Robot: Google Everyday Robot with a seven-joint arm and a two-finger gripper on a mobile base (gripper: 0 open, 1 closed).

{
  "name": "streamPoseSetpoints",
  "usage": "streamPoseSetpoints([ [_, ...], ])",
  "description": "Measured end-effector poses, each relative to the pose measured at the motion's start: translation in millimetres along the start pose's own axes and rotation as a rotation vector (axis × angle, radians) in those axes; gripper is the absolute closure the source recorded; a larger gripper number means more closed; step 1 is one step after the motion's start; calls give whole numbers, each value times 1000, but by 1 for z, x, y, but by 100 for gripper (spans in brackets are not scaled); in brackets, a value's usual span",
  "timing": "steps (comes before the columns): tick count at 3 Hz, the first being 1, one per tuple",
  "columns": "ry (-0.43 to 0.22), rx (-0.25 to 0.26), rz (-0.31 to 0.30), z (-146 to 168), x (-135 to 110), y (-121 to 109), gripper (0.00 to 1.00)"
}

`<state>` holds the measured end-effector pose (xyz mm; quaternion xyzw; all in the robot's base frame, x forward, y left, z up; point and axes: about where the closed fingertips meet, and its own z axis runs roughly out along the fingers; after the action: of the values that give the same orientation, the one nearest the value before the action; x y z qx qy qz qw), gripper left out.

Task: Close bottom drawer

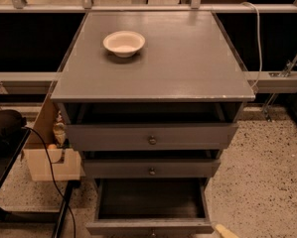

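drawers (150, 226): 3 | bowl (123, 42): 1 | cardboard box (47, 166): 1 | end effector (226, 231): 1, lower right edge

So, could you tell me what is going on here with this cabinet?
The robot is to close the bottom drawer, which stands pulled well out with its dark inside showing. The gripper shows only its tip, at the picture's lower edge, just right of the drawer's front. Whether it touches the drawer is unclear. A bowl sits on the cabinet top.
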<state>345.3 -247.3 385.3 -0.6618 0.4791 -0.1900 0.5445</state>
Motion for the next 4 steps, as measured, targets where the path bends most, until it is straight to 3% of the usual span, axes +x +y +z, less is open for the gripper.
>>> streamPoseSetpoints([
  [1, 3, -7, -5, 5, -2, 7, 66],
  [2, 25, -10, -3, 27, 4, 50, 97],
  [4, 45, 18, 16, 71, 10, 121, 100],
])
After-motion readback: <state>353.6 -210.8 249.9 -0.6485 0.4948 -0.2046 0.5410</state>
